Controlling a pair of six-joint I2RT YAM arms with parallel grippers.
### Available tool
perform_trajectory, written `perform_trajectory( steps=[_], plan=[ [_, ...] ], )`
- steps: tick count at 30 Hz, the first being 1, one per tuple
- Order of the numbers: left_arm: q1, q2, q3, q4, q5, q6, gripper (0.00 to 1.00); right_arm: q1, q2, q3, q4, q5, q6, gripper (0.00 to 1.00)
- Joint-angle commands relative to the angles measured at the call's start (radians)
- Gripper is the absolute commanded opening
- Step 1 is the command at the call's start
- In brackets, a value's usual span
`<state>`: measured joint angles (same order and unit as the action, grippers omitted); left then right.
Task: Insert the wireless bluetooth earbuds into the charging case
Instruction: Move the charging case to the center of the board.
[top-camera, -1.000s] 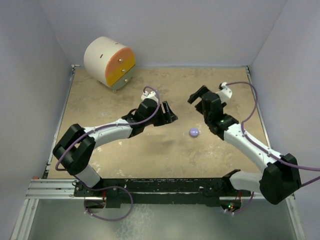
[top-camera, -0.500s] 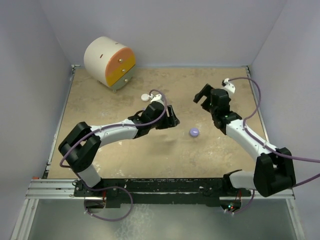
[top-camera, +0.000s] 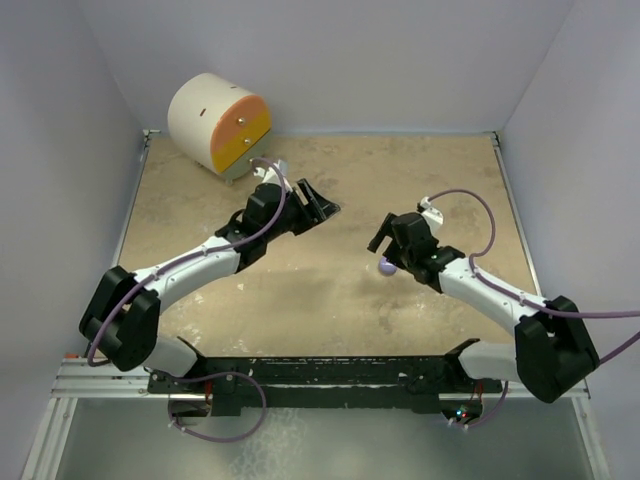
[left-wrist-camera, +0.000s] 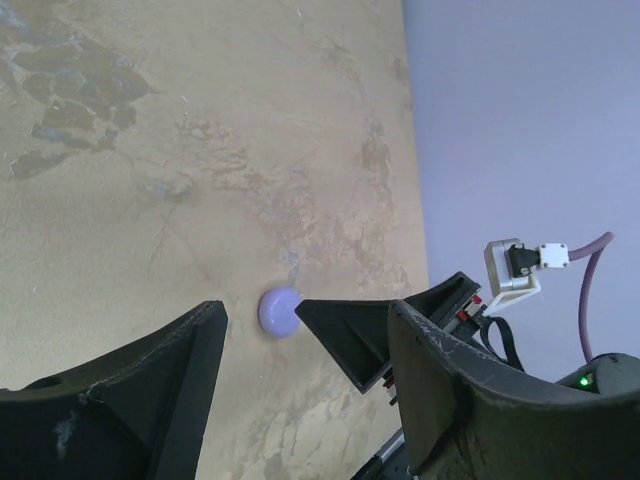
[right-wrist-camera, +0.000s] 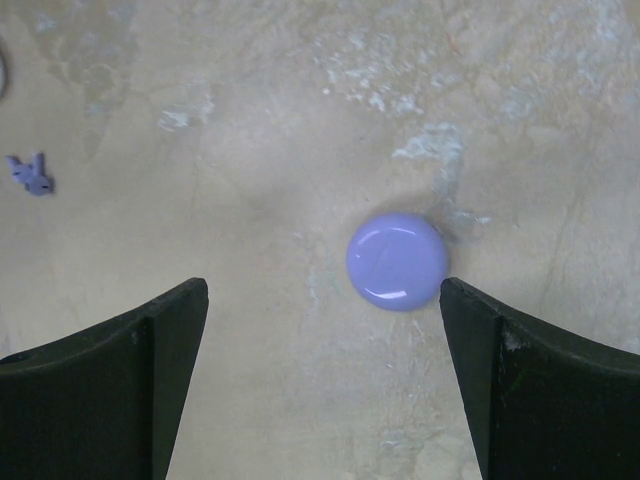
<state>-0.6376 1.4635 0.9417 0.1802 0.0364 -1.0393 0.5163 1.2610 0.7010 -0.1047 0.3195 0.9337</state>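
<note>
A round lilac puck (right-wrist-camera: 397, 260) lies on the sandy tabletop. In the right wrist view it sits between my right gripper's (right-wrist-camera: 322, 300) open jaws, close to the right finger. A tiny purple earbud (right-wrist-camera: 30, 174) lies apart at that view's left edge. In the top view the right gripper (top-camera: 385, 245) hovers over the puck (top-camera: 384, 267) and partly hides it. My left gripper (top-camera: 322, 203) is open and empty, back left of the puck. The left wrist view (left-wrist-camera: 300, 400) shows the puck (left-wrist-camera: 279, 311) beside a right finger (left-wrist-camera: 350, 335). The white earbuds are out of view.
A white drum with an orange and yellow face (top-camera: 218, 125) lies at the back left corner. Lilac walls (top-camera: 560, 100) enclose the table on three sides. The arm bases sit on a rail (top-camera: 300, 375) at the near edge.
My right gripper swung left and nearer, ending over the lilac puck. My left arm swung back and left toward the drum and now covers the white puck seen earlier.
</note>
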Motion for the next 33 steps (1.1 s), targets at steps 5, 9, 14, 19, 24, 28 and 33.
perform_trajectory(
  steps=[5, 9, 14, 19, 24, 28, 33],
  plan=[
    [0.013, -0.080, -0.061, 0.060, 0.032, -0.039, 0.65, 0.045, 0.022, -0.056, -0.104, 0.085, 0.105, 1.00],
    [0.013, -0.092, -0.084, 0.074, 0.038, -0.047, 0.65, 0.053, 0.049, -0.058, -0.102, 0.101, 0.115, 1.00],
    [0.018, -0.101, -0.103, 0.080, 0.044, -0.053, 0.65, 0.055, 0.101, -0.025, -0.118, 0.118, 0.116, 1.00],
    [0.026, -0.107, -0.115, 0.084, 0.050, -0.053, 0.65, 0.055, 0.157, 0.018, -0.141, 0.143, 0.115, 1.00],
    [0.038, -0.104, -0.119, 0.083, 0.062, -0.053, 0.65, 0.056, 0.219, 0.052, -0.121, 0.141, 0.092, 0.98],
    [0.049, -0.100, -0.122, 0.082, 0.071, -0.050, 0.65, 0.056, 0.263, 0.054, -0.091, 0.123, 0.077, 0.94],
    [0.062, -0.094, -0.137, 0.096, 0.082, -0.059, 0.65, 0.055, 0.278, 0.055, -0.071, 0.110, 0.060, 0.86]
  ],
)
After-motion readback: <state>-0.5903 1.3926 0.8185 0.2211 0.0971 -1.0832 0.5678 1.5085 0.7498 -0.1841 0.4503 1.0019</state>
